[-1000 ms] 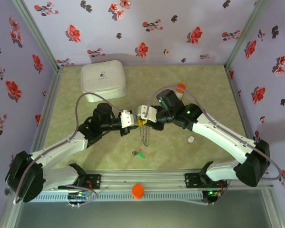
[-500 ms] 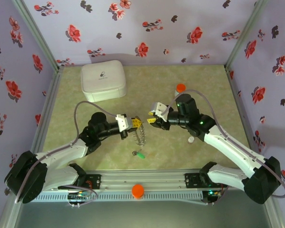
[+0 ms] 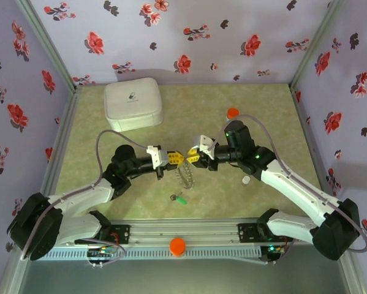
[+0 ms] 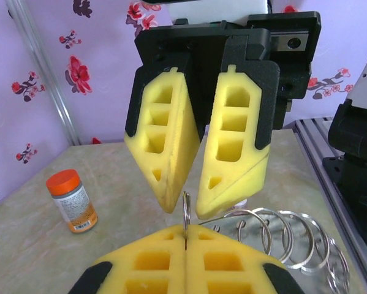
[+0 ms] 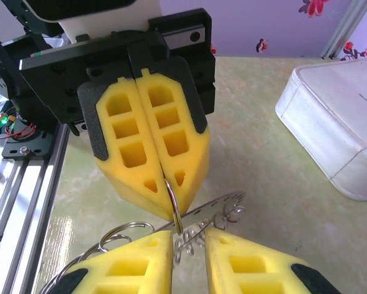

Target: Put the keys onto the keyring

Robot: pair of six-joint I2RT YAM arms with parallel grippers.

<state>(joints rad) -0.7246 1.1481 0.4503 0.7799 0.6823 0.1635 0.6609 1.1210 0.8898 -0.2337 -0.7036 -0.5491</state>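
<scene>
1. While both arms reach inward in the top view, the left gripper point(image 3: 173, 158) and right gripper point(image 3: 193, 157) meet tip to tip. The keyring point(image 3: 186, 176) trails from them toward the near edge, above a green key point(image 3: 180, 199).
2. Left wrist: the left gripper point(image 4: 186, 233) is pinched on the keyring's point(image 4: 185, 211) upright loop, and its coils run rightward.
3. Right wrist: the right gripper point(image 5: 189, 245) is spread apart, just under the clamped loop.

Yellow foam pads backed in black are standing out on the left gripper point(image 3: 176, 158) and the right gripper point(image 3: 193, 157), while the keyring point(image 4: 293, 236) is gleaming silver-grey. Lilac walls point(image 3: 171, 37) are showing red and black flowers above a mottled pale-green table point(image 3: 263, 116). A white case point(image 3: 133, 103), an orange-capped bottle point(image 4: 73, 199) and a green-headed key point(image 3: 181, 199) are adding further colour.
</scene>
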